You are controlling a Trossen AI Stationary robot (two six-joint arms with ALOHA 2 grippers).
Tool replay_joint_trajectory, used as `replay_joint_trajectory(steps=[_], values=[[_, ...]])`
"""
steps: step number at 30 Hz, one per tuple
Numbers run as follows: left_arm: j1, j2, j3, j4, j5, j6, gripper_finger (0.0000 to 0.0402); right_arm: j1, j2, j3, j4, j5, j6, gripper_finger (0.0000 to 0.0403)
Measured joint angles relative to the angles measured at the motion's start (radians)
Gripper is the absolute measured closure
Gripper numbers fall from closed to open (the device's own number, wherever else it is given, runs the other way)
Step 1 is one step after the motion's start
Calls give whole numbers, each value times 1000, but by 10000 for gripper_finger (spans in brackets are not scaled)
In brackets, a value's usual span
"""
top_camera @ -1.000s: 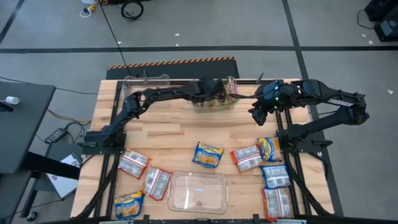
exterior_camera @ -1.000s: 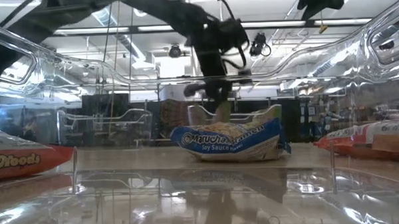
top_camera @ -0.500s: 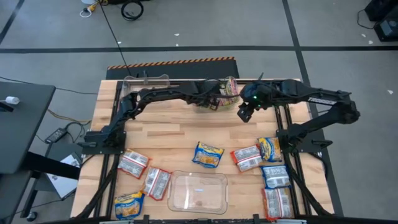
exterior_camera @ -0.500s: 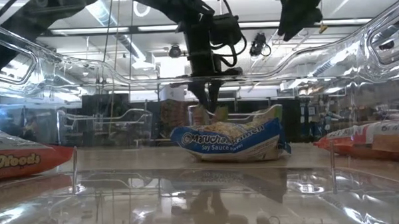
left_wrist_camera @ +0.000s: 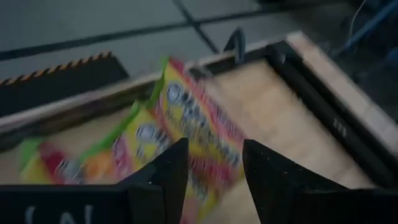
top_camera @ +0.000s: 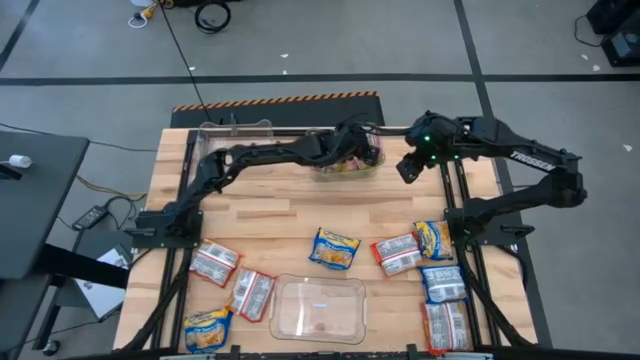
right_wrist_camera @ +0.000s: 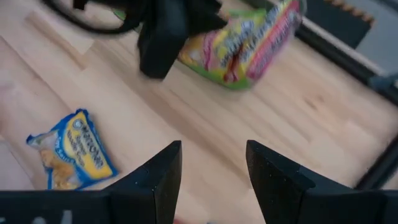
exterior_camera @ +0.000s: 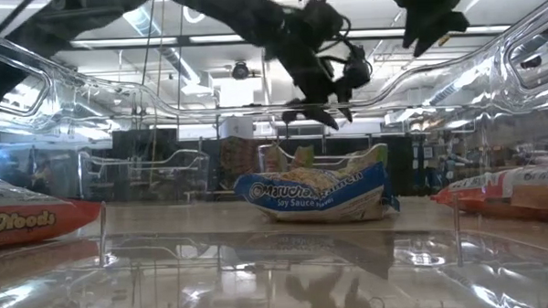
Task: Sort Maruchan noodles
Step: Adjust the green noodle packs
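Maruchan noodles point(top_camera: 335, 249) scattered below both raised arms, left end effector point(left_wrist_camera: 214, 168) and right end effector point(right_wrist_camera: 211, 171) parted, empty.

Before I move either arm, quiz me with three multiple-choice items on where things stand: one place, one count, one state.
1. Where is the left hand?
A. Over the far bin holding green-pink packets
B. Over the empty near bin
C. Over the packets at the table's right edge

2. How many packets lie loose to the left of the empty near bin?
A. One
B. Three
C. Six

3. What state is the right hand in?
A. Shut on a blue packet
B. Open and empty
C. Hidden from every view

Answers:
1. A: the high view shows the left arm reaching to the far bin, and its wrist view looks onto the green-pink packets.
2. B: two red-silver packets and one blue-yellow packet lie there.
3. B: its wrist view shows parted fingers with bare table between them.
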Motion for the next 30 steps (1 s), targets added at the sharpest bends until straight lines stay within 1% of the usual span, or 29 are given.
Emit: replay_joint_trajectory(steps=[3,8,14,19,23,26,28,30], values=[[-7,42,4,66,2,2,248,-10,-19,0,-57,-17,42,218],[-13,89,1,52,-17,16,249,-4,-49,0,-122,-36,68,218],[-6,146,3,88,-34,21,249,0,-82,0,-130,-53,31,218],[-9,181,4,114,-17,34,249,0,-108,0,-140,-92,12,218],[-7,186,4,87,-8,38,252,0,-128,0,-141,-92,4,218],[-4,186,4,86,-13,42,275,0,-140,0,-140,-92,0,218],[-3,186,4,86,-9,42,306,0,-145,0,-140,-92,0,218],[-3,186,4,82,-1,43,347,0,-147,0,-141,-92,0,218]])
